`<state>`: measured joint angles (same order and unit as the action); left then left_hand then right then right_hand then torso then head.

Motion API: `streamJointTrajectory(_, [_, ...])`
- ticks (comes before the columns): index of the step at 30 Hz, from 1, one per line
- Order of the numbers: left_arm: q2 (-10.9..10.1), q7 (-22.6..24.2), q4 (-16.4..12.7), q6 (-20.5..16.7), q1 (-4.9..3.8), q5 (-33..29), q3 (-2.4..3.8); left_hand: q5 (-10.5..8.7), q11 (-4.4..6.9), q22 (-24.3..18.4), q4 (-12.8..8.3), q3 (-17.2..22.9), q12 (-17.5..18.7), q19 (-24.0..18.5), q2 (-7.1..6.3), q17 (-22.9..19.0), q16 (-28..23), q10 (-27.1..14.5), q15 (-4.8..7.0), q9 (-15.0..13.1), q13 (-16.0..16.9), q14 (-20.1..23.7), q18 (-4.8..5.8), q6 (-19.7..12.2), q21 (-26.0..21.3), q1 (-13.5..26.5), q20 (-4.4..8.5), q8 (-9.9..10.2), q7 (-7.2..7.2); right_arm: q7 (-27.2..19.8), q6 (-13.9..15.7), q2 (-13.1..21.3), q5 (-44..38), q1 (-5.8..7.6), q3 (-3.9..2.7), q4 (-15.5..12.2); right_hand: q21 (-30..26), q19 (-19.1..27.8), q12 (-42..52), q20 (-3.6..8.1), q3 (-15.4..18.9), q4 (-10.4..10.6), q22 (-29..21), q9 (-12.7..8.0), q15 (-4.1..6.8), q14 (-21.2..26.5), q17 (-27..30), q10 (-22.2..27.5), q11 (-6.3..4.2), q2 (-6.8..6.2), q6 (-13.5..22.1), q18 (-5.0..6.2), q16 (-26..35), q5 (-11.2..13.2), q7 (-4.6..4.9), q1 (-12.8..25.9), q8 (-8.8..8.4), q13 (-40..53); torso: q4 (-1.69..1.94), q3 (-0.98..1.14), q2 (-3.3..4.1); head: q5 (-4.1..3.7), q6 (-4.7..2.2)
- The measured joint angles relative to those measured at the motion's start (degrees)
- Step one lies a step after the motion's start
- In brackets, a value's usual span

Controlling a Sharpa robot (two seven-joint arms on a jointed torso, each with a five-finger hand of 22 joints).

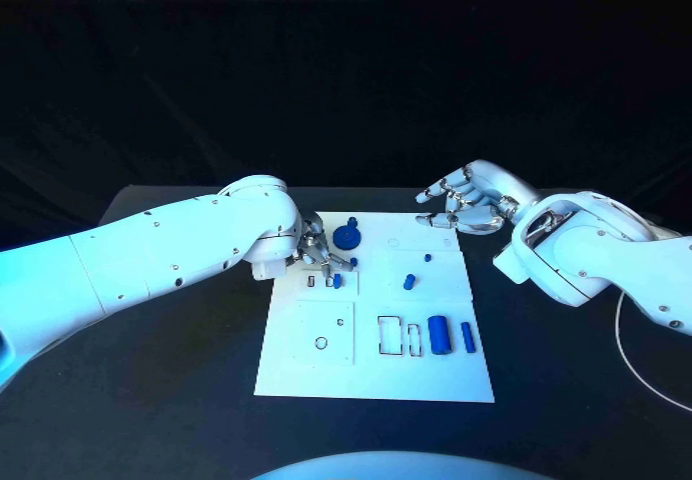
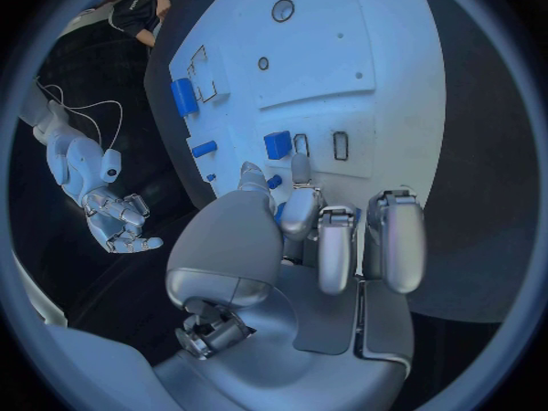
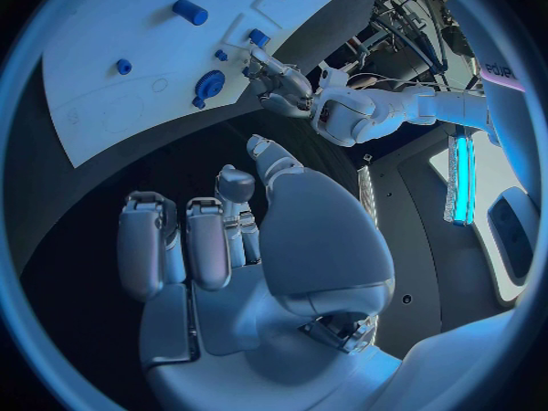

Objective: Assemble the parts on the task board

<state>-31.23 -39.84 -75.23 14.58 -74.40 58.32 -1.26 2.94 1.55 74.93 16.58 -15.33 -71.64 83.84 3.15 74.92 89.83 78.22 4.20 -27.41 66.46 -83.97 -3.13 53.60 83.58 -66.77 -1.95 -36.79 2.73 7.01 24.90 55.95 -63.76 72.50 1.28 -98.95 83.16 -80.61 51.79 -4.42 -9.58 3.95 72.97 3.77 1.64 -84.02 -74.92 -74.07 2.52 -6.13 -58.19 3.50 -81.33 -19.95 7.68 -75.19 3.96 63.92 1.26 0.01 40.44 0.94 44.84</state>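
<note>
Although several blue parts already seem to stand in the task board [image 1: 310,370], I judge the assembly far from finished: a large cylinder [image 1: 438,335] and a slim bar [image 1: 469,336] lie loose well away from my left fingers [image 1: 329,262], next to an outlined slot [image 1: 391,335] that has nothing in it, and a ring-shaped recess [image 1: 320,343] on the near half looks unfilled too. My left hand [image 1: 315,255] hovers at the board's far left part, fingertips bunched together close over a small blue block [image 1: 336,281] beside two little rectangular sockets; whether they pinch anything I cannot tell, since the wrist view shows the tips [image 2: 300,169] just short of that block [image 2: 278,144] without a clear grasp. Just beyond my fingertips stands a round blue knob [image 1: 348,238], and a short peg [image 1: 410,282] lies off toward the board's middle. My right hand [image 1: 464,205] hangs just off the board's far right corner, fingers loosely curled and apart, holding nothing. For moving, the board's left edge lies right under my left wrist, so I have little margin there; the near half of the board and the black table [image 1: 159,400] around it look open, and my two hands are well apart.
</note>
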Motion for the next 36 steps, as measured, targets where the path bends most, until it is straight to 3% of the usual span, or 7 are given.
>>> streamJointTrajectory(22, [0.6,-0.1,0.3,3.1,0.03,0.3,-0.20,0.00,-0.01,0.0,-0.3,0.0,0.0,0.0,1.29,0.0,0.0,0.0,0.20,-1.2,0.0,-0.2,0.00,-0.4,0.0,-1.9,0.00,-0.7,0.01,0.5,-0.5,-0.8,0.0,-0.02,0.01,0.8,0.0,0.2,0.0,-0.21,0.0,0.0,-0.1,0.0,0.00,0.0,0.0,0.0,0.00,0.00,0.0,0.00,0.0,0.0,0.00,0.0,0.00,0.0,0.03,0.05,-0.07,0.05,0.47])
streamJointTrajectory(36, [1.3,-0.1,0.5,3.5,0.05,0.3,-0.21,0.00,-0.11,0.0,-1.4,1.6,0.0,0.0,3.33,0.0,0.0,-0.1,0.20,-2.3,0.2,-0.2,0.00,-1.0,0.2,-5.0,0.00,-1.1,-0.21,0.8,-0.9,-1.1,0.0,-0.02,0.01,1.0,0.0,0.2,0.0,-0.21,0.0,0.0,-0.1,0.0,0.00,0.0,0.0,0.0,0.01,0.00,0.0,0.00,0.0,0.0,0.00,0.0,0.00,-0.1,0.05,0.02,-0.06,0.08,0.74])
